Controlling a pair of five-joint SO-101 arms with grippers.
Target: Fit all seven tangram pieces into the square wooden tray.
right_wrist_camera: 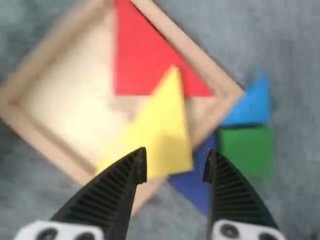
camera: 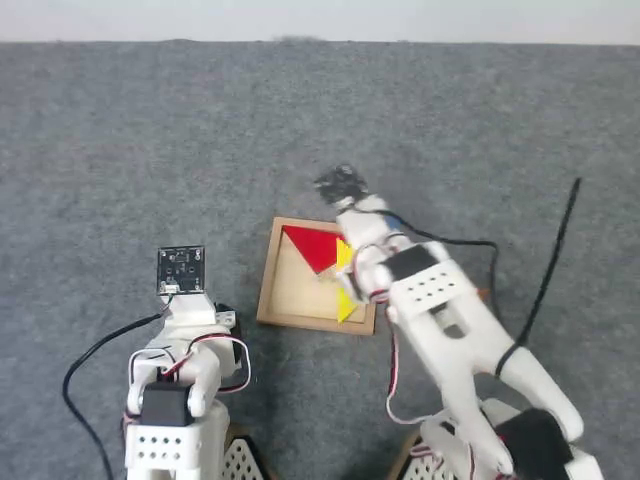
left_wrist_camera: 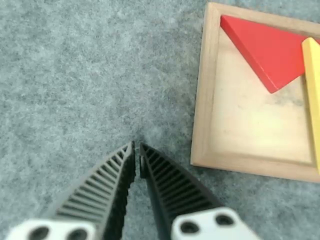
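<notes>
The square wooden tray (camera: 268, 282) lies mid-table. A red triangle (camera: 312, 246) fills its far corner. A yellow triangle (right_wrist_camera: 160, 125) lies tilted over the red one's tip and the tray's rim (right_wrist_camera: 35, 131), with its wide end below my right gripper (right_wrist_camera: 176, 155), which hangs open just above it. Outside that rim sit a light blue piece (right_wrist_camera: 252, 105), a green square (right_wrist_camera: 245, 147) and a dark blue piece (right_wrist_camera: 195, 182). My left gripper (left_wrist_camera: 137, 146) is shut and empty on the carpet beside the tray's near left edge (left_wrist_camera: 202, 100).
Grey carpet covers the table. The right arm (camera: 430, 295) stretches over the tray's right side and hides the pieces there, except for a sliver of blue (camera: 397, 220). The left arm (camera: 180, 340) stays at the near left. Black cables trail to the right.
</notes>
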